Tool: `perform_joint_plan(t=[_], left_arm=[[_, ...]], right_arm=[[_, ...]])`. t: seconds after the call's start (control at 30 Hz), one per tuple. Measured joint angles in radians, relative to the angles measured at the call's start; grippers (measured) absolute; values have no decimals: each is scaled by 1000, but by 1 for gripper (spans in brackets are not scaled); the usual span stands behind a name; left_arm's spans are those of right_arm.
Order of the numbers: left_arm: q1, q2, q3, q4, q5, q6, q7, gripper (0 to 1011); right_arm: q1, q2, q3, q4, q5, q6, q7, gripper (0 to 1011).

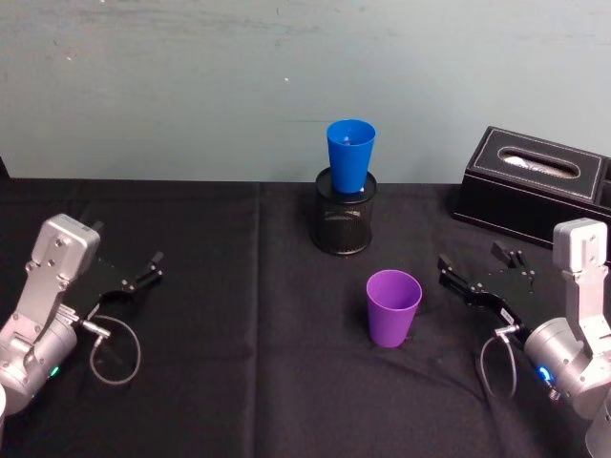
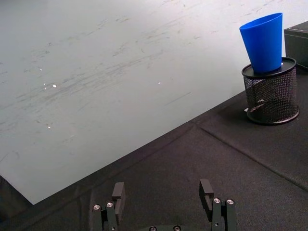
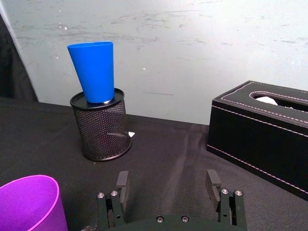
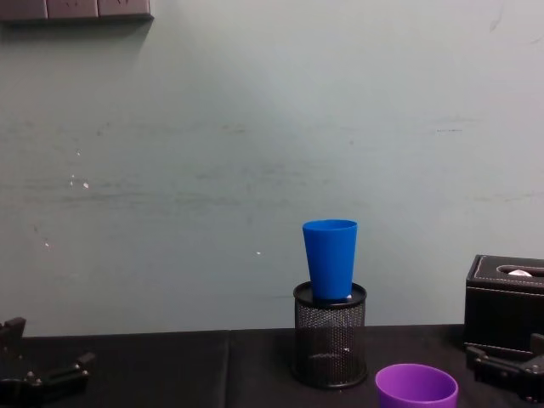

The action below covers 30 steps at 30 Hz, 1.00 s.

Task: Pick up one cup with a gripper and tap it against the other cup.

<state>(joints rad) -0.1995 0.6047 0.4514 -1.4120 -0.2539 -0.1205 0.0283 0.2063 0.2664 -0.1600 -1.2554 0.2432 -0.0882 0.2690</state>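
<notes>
purple cup (image 1: 393,307) upright on the black cloth, ungrasped, right gripper (image 1: 472,277) just beside it with fingers spread, left gripper (image 1: 143,272) likewise spread and idle far left; blue cup (image 1: 350,156) sits on the mesh holder (image 1: 344,218), so approach and grasp come next.

Black mesh pen holder (image 1: 344,223) stands near black tissue box (image 1: 531,185).
</notes>
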Motion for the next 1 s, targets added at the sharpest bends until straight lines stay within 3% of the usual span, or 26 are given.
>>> perform_joint_plan(t=[1.0], left_arm=[[0, 0, 0, 0, 0, 0, 0, 1011]], right_arm=[[-1, 1, -1, -1, 1, -1, 0, 1003]])
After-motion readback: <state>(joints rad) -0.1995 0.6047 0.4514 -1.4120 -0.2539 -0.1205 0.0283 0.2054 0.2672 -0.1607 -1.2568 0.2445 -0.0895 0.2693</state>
